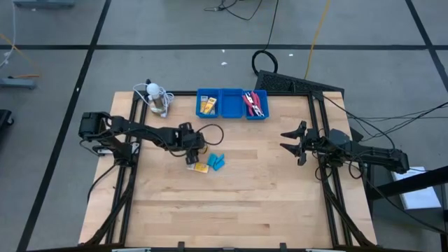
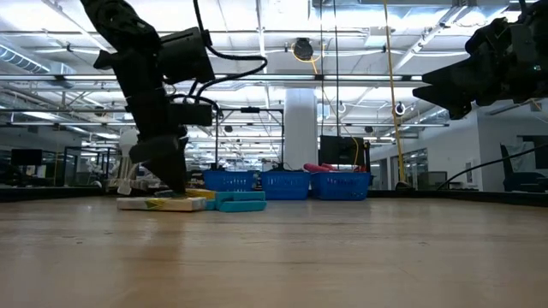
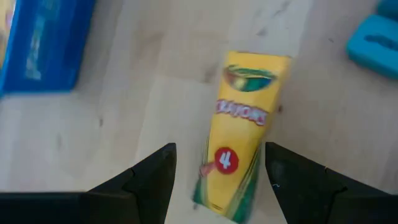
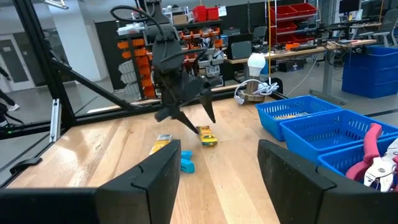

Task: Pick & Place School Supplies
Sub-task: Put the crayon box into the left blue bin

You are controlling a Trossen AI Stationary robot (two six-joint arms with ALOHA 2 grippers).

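Note:
My left gripper (image 1: 191, 155) is open and points down at the table's middle, low over a yellow crayon packet (image 3: 244, 124) lying flat on the wood. In the left wrist view its fingers stand on either side of the packet's near end, with a gap on each side. A second yellow packet (image 4: 163, 144) and light-blue pieces (image 1: 215, 162) lie close beside it. The blue tray (image 1: 231, 89) at the far edge holds yellow packets (image 1: 207, 105) in its left compartment and red-handled pliers (image 1: 253, 105) in its right one. My right gripper (image 1: 290, 140) is open and raised over the table's right side.
A white round object with a coiled cable (image 1: 155, 94) sits at the far left, beside the tray. Black frame rails run along the table's left and right sides. Bare wood stretches across the near half of the table (image 1: 231, 210).

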